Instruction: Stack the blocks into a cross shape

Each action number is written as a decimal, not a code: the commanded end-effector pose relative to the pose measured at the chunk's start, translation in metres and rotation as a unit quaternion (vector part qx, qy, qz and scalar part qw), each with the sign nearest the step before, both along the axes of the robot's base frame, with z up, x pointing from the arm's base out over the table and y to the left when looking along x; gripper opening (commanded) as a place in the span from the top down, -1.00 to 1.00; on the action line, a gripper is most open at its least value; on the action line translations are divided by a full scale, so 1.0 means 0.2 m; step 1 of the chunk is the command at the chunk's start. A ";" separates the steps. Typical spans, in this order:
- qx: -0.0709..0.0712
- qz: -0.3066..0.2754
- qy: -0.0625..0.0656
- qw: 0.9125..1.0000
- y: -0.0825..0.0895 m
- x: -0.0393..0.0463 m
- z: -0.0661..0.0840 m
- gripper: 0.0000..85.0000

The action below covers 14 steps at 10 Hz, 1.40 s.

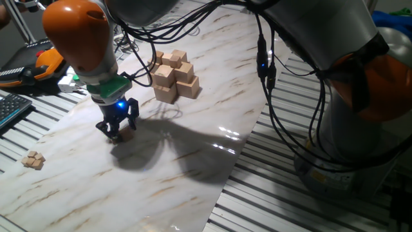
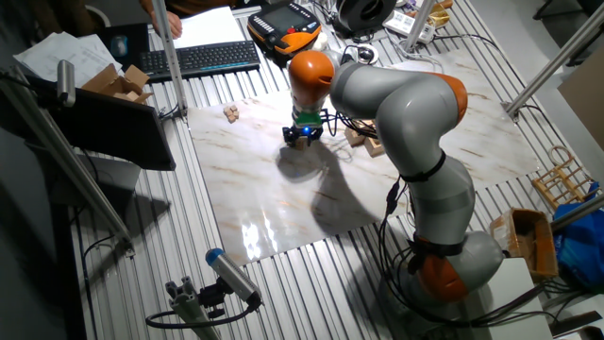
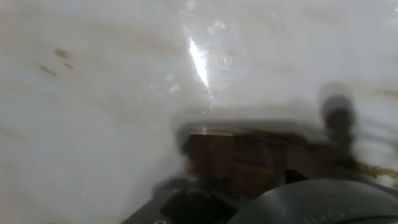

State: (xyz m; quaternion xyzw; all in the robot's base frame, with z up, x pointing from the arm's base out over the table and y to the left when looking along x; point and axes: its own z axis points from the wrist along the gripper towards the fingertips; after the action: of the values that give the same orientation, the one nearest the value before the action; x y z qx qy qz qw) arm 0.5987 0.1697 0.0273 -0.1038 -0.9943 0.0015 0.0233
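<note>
Blocks in three places on the marbled surface (image 1: 193, 148).
One cluster of big cubes, the cross shape (image 1: 174, 76), stands mid-surface; a few small blocks (image 1: 33, 160) lie well apart; the fingers (image 1: 118, 135) stand low around one block (image 3: 211, 154), grip unclear.

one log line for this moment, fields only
gripper: low at marble board, around a small block, closure unclear | cross shape: standing behind it | spare blocks: near board edge | phase: picking
</note>
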 end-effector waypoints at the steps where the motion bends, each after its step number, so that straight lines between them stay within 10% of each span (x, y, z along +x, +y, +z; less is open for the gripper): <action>1: 0.003 0.000 0.002 1.000 0.00 -0.001 0.00 0.20; 5: 0.006 -0.011 -0.002 1.000 0.01 -0.015 0.01 0.20; 6: 0.008 -0.010 -0.007 1.000 0.00 -0.007 0.01 1.00; 7: 0.018 -0.013 -0.007 1.000 -0.01 0.005 0.03 1.00; 14: 0.026 -0.119 0.033 0.992 -0.35 0.095 0.47 1.00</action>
State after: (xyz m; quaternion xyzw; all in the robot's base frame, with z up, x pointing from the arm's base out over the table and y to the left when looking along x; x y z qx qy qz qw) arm 0.6174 0.1080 0.1024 -0.1956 -0.9785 -0.0255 0.0607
